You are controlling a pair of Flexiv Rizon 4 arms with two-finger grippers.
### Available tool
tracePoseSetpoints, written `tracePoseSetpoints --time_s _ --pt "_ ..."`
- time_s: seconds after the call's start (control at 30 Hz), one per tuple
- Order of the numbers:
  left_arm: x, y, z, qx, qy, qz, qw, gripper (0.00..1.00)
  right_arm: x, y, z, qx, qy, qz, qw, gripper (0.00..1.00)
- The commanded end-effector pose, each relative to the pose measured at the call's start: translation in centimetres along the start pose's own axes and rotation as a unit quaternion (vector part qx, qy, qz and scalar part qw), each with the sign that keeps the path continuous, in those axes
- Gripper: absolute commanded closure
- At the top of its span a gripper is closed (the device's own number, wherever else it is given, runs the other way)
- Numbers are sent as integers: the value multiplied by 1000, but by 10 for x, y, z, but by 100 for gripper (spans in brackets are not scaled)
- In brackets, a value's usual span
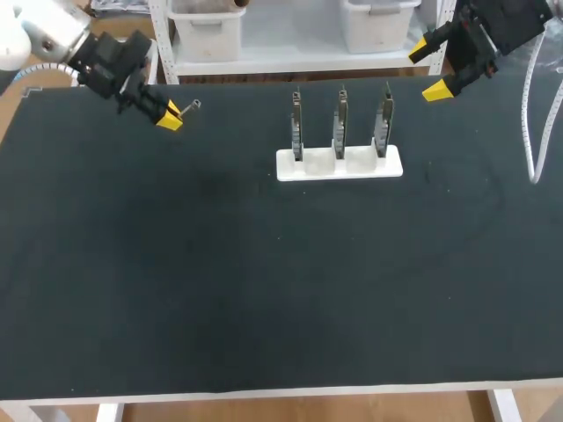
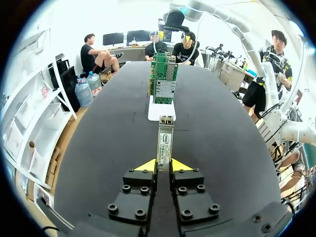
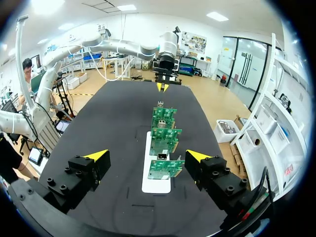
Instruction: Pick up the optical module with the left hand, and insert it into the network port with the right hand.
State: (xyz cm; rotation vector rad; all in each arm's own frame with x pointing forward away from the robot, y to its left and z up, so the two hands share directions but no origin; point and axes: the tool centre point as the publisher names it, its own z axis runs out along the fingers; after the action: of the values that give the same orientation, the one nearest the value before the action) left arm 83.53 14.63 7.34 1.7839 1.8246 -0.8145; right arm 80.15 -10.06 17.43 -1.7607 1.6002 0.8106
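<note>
A dark tabletop spreads from the near edge. Past its middle stands a white holder with three slots in a row. Each slot holds one green network card, upright on its edge.

Farther back, near the far left corner, the left claw hangs over the tabletop, clenched on the optical module. The module is a slim metal bar that juts out past the yellow tips toward the holder, well apart from it. At the far right, the right claw hangs released, its fingers spread wide.

From overhead the module is only a small glint at the left claw's tips. The left wrist view shows its labelled face, with the cards lined up one behind another ahead of it. The right wrist view shows the cards' green faces from the other end of the row, with the left claw beyond them
</note>
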Motion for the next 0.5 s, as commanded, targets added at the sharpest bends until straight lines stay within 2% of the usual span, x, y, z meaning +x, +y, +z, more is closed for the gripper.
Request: tracePoseSetpoints --time_s 0.03,0.1,0.2,0.37,0.5 --pt "0 -3 0 -3 1 1 1000 100 0 1 0 1 0 0 1000 0" --pt "0 -3 0 -3 1 1 1000 100 0 1 0 1 0 0 1000 0" --pt "-26 -12 -8 -16 -10 5 1000 100 0 1 0 1 0 0 1000 0" --pt "-73 -30 -12 -36 3 31 999 100 0 1 0 1 0 0 1000 0" --pt "-94 -40 -5 -28 -2 44 999 100 0 1 0 1 0 0 1000 0"
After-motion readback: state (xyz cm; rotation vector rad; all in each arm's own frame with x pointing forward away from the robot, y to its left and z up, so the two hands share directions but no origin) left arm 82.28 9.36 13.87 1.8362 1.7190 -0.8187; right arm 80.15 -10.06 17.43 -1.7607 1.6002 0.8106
